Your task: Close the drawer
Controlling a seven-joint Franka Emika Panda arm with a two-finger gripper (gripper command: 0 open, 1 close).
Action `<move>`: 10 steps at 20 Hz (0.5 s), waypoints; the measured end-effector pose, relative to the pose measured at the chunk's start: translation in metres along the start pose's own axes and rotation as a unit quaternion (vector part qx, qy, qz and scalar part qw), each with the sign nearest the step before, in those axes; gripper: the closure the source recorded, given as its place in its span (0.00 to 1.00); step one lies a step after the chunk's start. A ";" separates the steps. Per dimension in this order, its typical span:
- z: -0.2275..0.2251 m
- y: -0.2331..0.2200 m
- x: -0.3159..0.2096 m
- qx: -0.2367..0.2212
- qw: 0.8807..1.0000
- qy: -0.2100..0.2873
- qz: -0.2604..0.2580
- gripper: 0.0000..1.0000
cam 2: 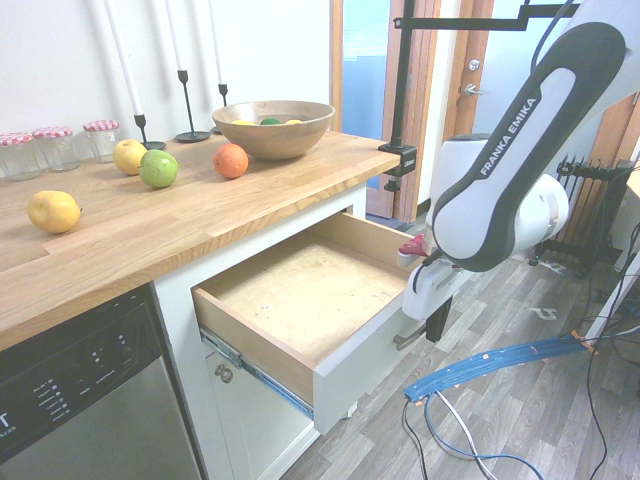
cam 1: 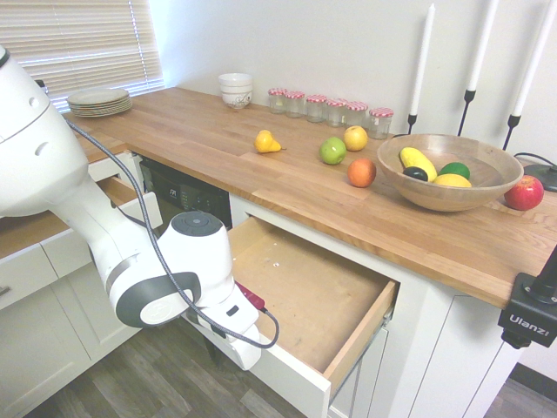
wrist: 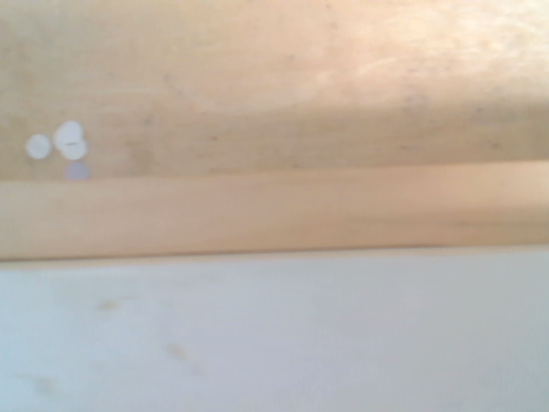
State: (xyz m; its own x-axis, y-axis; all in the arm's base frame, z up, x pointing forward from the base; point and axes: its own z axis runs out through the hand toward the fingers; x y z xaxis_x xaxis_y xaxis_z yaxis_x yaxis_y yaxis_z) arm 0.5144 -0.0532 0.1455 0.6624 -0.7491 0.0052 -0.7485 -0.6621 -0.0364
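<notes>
The drawer stands partly open under the wooden counter, its brown board bottom bare between pale wood sides. My gripper is shut and holds nothing. It points down in front of the white front panel, right by the silver bar handle, with the hand pressed against the panel. In the first exterior view the arm's last links hide the fingers and part of the panel. The wrist view looks down on the panel's white top edge and the wood inside.
A narrower white drawer is open at the left, half hidden behind my arm. A black dishwasher sits beside the drawer. The counter holds loose fruit, a wooden bowl, jars, plates and candlesticks.
</notes>
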 end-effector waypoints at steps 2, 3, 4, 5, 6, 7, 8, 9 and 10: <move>-0.004 -0.013 0.008 -0.001 1.000 0.001 0.001 1.00; -0.006 -0.020 0.012 -0.001 1.000 0.002 0.002 1.00; -0.008 -0.027 0.015 -0.001 1.000 0.003 0.003 1.00; -0.010 -0.035 0.018 -0.001 1.000 0.003 0.003 1.00; -0.011 -0.042 0.021 -0.002 1.000 0.004 0.002 1.00; -0.011 -0.049 0.024 -0.002 1.000 0.004 0.003 1.00; -0.011 -0.055 0.027 -0.002 1.000 0.004 0.003 1.00; -0.012 -0.061 0.031 -0.002 1.000 0.004 0.004 1.00; -0.013 -0.066 0.036 -0.002 1.000 0.004 0.004 1.00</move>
State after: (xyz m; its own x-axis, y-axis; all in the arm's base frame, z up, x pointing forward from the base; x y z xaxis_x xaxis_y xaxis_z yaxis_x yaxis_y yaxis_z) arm 0.5870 -0.0365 0.1610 0.6560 -0.7547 0.0126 -0.7541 -0.6560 -0.0322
